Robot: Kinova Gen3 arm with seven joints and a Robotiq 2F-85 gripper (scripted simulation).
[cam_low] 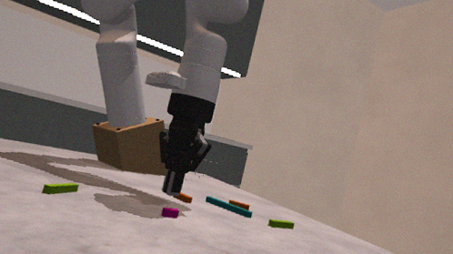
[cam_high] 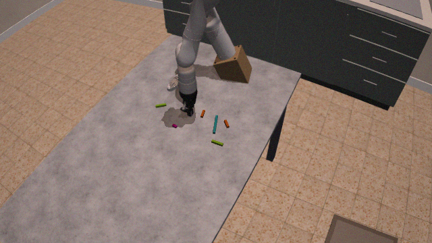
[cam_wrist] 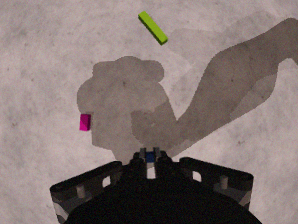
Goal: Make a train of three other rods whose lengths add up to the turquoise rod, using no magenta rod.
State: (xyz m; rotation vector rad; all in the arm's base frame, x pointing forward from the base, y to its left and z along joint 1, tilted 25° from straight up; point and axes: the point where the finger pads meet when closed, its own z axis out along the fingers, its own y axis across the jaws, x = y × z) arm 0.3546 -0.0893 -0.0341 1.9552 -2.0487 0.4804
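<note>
My gripper (cam_high: 190,111) is shut on a small blue rod (cam_wrist: 152,156) that shows between the fingertips in the wrist view. It hangs close over the table, left of an orange rod (cam_high: 202,113). The turquoise rod (cam_high: 214,124) lies to the right, with a second orange rod (cam_high: 226,123) beside it. One lime rod (cam_high: 217,142) lies near the turquoise rod's front end. Another lime rod (cam_high: 160,105) lies to the left of the gripper. A magenta rod (cam_high: 174,125) lies in the arm's shadow, in front of the gripper.
The arm's brown base block (cam_high: 233,65) stands at the back of the table. The table's right edge (cam_high: 270,135) runs close to the rods. Dark cabinets (cam_high: 337,40) stand behind.
</note>
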